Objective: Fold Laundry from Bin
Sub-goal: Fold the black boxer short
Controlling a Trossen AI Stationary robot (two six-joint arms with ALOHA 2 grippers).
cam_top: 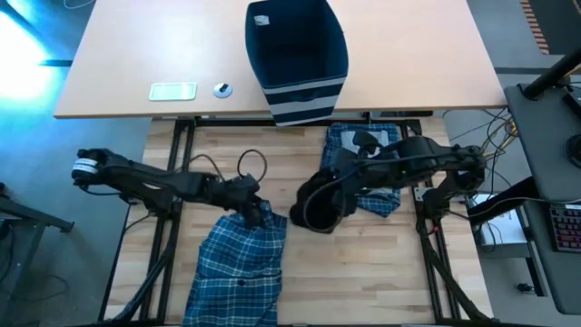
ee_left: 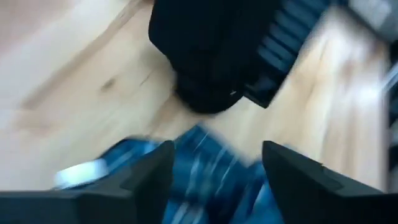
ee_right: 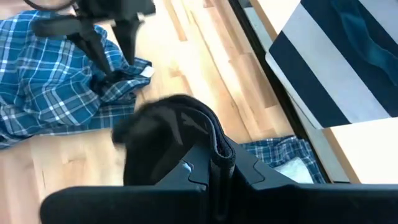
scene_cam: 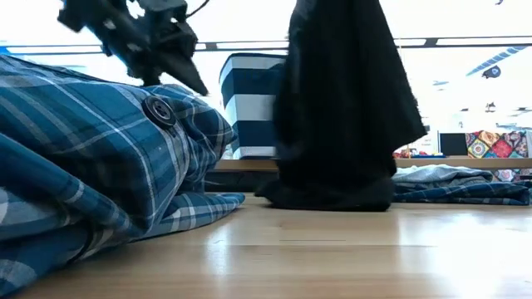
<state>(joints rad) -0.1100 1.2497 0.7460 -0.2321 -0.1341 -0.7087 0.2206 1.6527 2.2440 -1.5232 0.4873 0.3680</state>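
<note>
The left end effector (cam_top: 257, 207) sits right over the top edge of the plaid shirt (cam_top: 238, 263) on the wooden table (cam_top: 300, 282), fingers spread with nothing between them. The right end effector (cam_top: 338, 184) is pinched tight on a black garment (cam_top: 316, 207) that hangs down to the table. The navy bin (cam_top: 297, 56) stands on the far table, with another plaid piece (cam_top: 368, 163) lying just in front of it.

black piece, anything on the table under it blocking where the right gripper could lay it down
Nothing visible does. The right gripper holds the black piece hanging over bare wood, between the plaid shirt under the left gripper and the plaid pile on the other side.
</note>
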